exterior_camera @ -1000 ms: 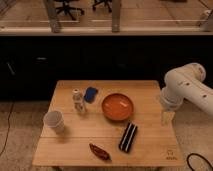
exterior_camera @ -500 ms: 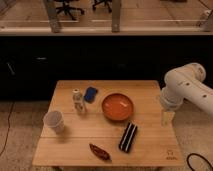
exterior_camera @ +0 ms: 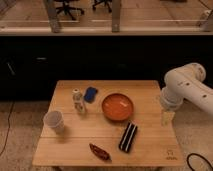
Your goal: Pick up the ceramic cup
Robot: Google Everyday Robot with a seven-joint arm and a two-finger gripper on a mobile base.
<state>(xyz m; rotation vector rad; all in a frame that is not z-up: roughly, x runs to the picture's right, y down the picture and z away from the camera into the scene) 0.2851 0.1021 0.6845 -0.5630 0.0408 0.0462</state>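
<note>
The ceramic cup is a plain whitish-grey handleless cup. It stands upright near the left edge of the wooden table. My gripper hangs from the white arm at the table's right edge, pointing down. It is far to the right of the cup, with the orange bowl between them. Nothing shows in the gripper.
A wide orange bowl sits at the table's middle. A small pale bottle and a blue object stand at the back left. A black ribbed object and a dark red object lie near the front. Dark cabinets stand behind.
</note>
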